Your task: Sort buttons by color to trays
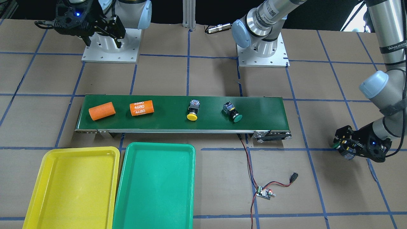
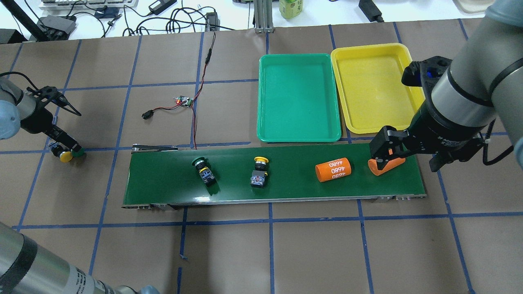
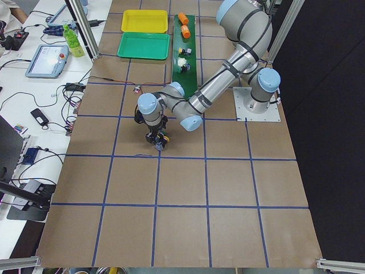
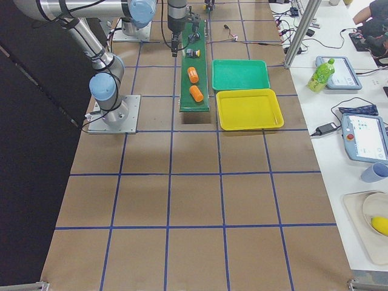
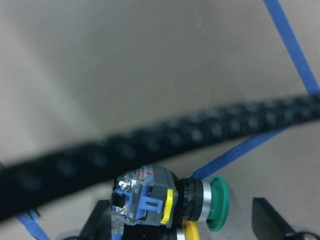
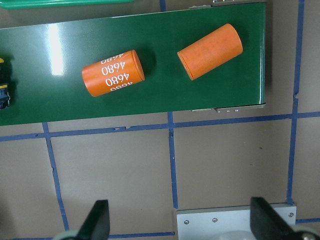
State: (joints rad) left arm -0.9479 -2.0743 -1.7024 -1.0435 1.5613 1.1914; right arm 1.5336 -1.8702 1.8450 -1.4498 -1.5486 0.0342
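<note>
Order follows the overhead view, left to right.

Far left, off the belt: the left pincer (image 2: pixel 64 146) is low over the tabletop (image 2: pixel 327 245). Its fingers are spread wide, one on each side of two buttons that lie together on the paper. These are a yellow-capped button (image 2: pixel 65 157) and a green-capped button (image 2: pixel 79 153), both on their sides and touching or nearly so. In the left wrist view there is a clear gap between the green cap and the finger on that side. The other finger sits close to the switch body. Contact there cannot be told, since a blurred black cable (image 5: pixel 150 145) crosses the view. Nothing is gripped, as far as can be seen.

A small control board (image 2: pixel 184 101) with red and black wires lies on the tabletop beyond the belt.

The conveyor belt (image 2: pixel 163 183) carries four items in a row, well apart:
- a second green button (image 2: pixel 203 169), on its side
- a second yellow button (image 2: pixel 260 171), on its side
- a cylinder marked 4680 (image 2: pixel 333 169)
- a plain orange cylinder (image 1: pixel 101 111), near the belt's right end

Beyond the belt's right half, the green tray (image 2: pixel 298 98) and the yellow tray (image 2: pixel 367 90) sit side by side. Neither holds a button.

Far right: the right pincer (image 1: pixel 102 39) hangs high with its fingers wide apart and nothing between them.
</note>
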